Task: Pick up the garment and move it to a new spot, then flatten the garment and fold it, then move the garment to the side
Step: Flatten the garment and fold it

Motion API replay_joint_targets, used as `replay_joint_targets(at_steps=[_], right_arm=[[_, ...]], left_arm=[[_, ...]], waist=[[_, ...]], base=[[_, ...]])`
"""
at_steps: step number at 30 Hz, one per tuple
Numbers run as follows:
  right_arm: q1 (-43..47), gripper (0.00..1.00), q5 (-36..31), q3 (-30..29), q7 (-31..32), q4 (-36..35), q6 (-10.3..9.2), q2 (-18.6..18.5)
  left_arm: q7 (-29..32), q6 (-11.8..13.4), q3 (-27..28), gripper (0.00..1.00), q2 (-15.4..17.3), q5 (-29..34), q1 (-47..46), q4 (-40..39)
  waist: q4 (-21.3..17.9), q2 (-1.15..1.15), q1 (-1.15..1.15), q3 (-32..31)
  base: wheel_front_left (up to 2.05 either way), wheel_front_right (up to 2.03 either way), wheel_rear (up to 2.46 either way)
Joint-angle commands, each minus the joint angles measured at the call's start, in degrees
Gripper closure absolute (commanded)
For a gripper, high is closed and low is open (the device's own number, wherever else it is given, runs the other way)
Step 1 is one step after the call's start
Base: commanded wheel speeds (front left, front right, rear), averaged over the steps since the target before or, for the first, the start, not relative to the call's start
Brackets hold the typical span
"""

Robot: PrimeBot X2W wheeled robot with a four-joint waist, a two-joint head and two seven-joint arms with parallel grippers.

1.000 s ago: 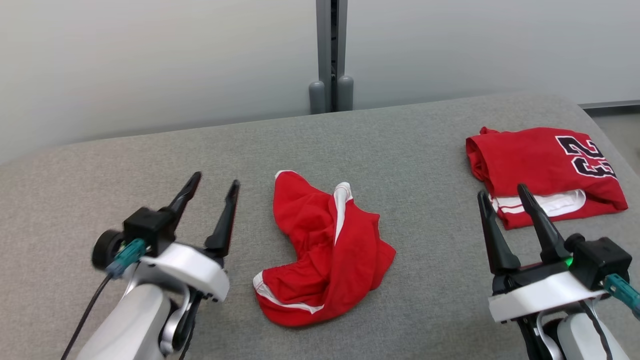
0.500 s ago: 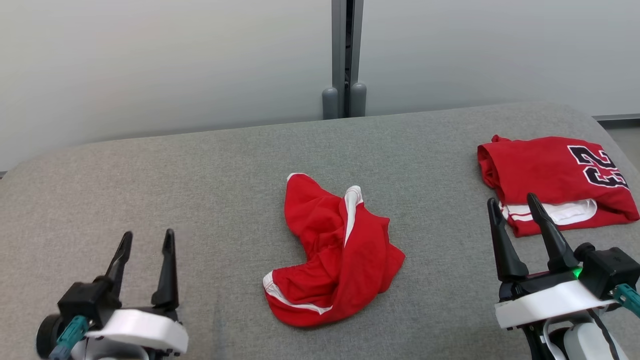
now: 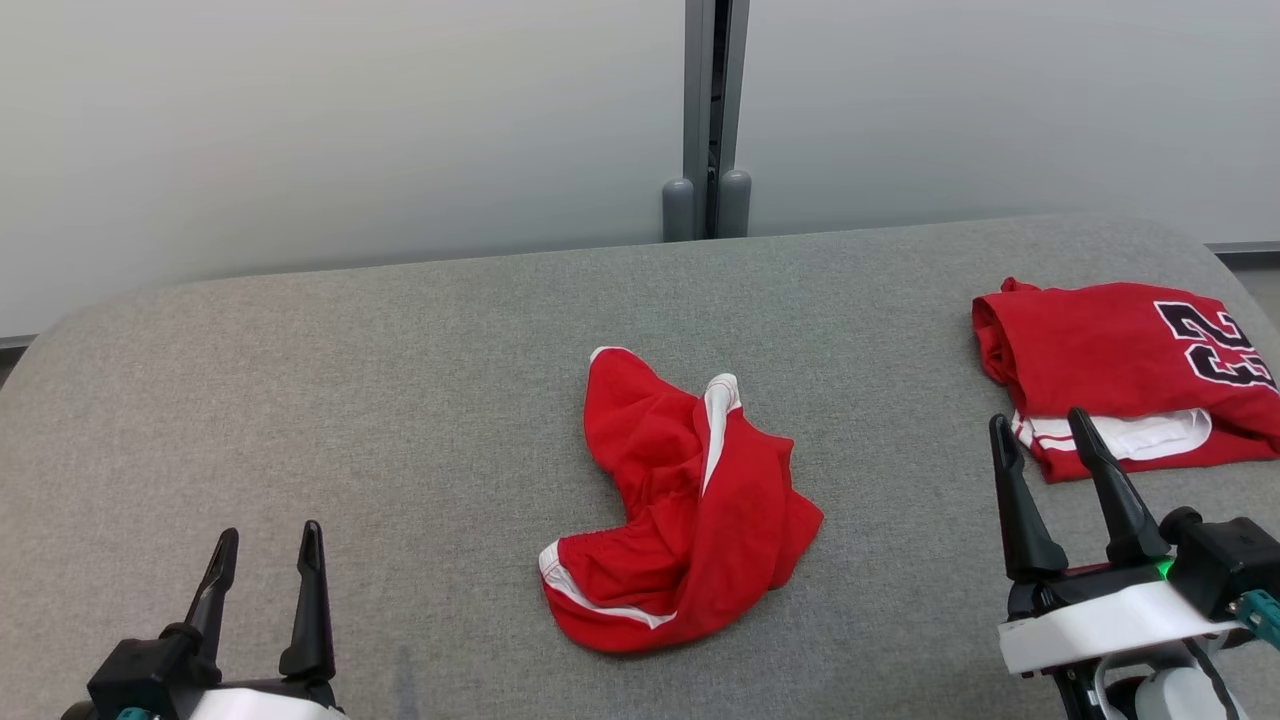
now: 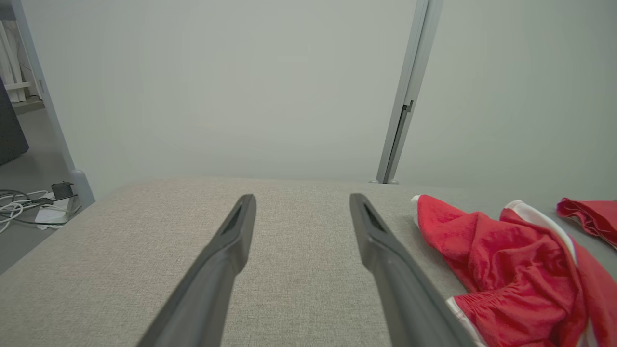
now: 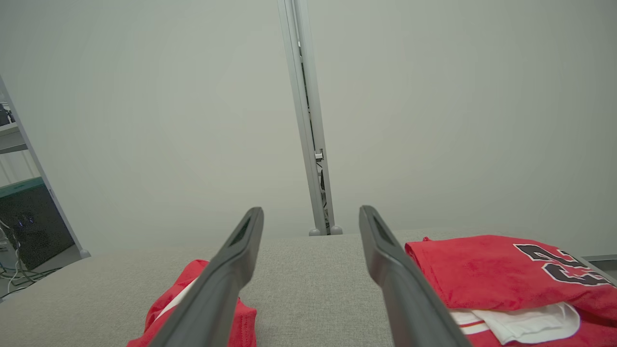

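Pale grey wall panels [image 3: 300, 120] close the scene at the back, joined by a vertical metal post [image 3: 708, 100] with two rounded grey feet at its base. In front of them lies the grey fabric-covered tabletop [image 3: 400, 400], with rounded corners.

At the far right of the tabletop rests a folded red jersey [image 3: 1100, 350] bearing the dark number 23, with a white garment layer showing at its near edge. Near the middle of the tabletop lies the task garment, a pair of red shorts [image 3: 690, 520] with white trim, crumpled and bunched, flat on the surface and free of both arms.

The right gripper [image 3: 1038, 418] stands at the lower right, its two dark fingers spread wide apart with nothing between them; their tips lie just in front of the jersey's near edge, but do not touch it. The left gripper [image 3: 270, 535] stands at the lower left, well apart from the shorts, fingers likewise spread wide and empty.

In the left wrist view, loose cables [image 4: 24, 207] lie on the floor beyond the tabletop's left edge.
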Motion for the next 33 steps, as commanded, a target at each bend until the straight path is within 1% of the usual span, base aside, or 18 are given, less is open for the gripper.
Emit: replay_joint_targets(at_steps=[1, 12, 19, 25, 29, 33], right_arm=[[0.52, 0.0, -0.18, -0.23, -0.26, -0.31, 0.01, -0.13], [0.16, 0.0, -0.31, 0.24, -0.26, 0.24, 0.01, -0.12], [-0.14, 0.0, -0.23, 0.86, -0.26, 0.65, 0.01, -0.19], [-0.99, 0.0, -0.33, 2.58, -0.27, 1.84, 0.01, -0.51], [-3.97, 0.0, 0.24, 5.09, 0.36, 4.12, 0.01, -1.29], [-9.15, 0.0, 4.15, 7.56, 2.9, 8.04, 0.01, -1.75]], left_arm=[[0.03, -0.55, 0.75, 0.0, -0.11, 0.7, 0.66, 0.19], [0.03, -2.44, 2.59, 0.0, -2.37, 2.98, 0.66, 0.84], [0.03, -3.22, 2.89, 0.0, -3.52, 3.44, 0.5, 1.56], [0.02, -3.85, 2.52, 0.0, -4.0, 3.59, -0.34, 2.29], [0.02, -4.34, 1.84, 0.0, -4.39, 3.77, -1.26, 2.82], [0.06, -4.76, 1.02, 0.0, -4.93, 3.7, -2.3, 3.17]], waist=[[0.02, 0.0, 0.0, -0.01], [-0.19, 0.0, 0.0, -0.15], [-0.23, 0.0, 0.0, -0.32], [0.26, 0.0, 0.0, -0.21], [1.48, 0.0, 0.0, 0.21], [3.79, 0.0, 0.0, 1.23]], base=[[0.0, 0.0, 0.0], [0.0, 0.0, 0.0], [0.0, 0.0, 0.0], [0.0, 0.0, 0.0], [0.0, 0.0, 0.0], [0.0, 0.0, 0.0]])
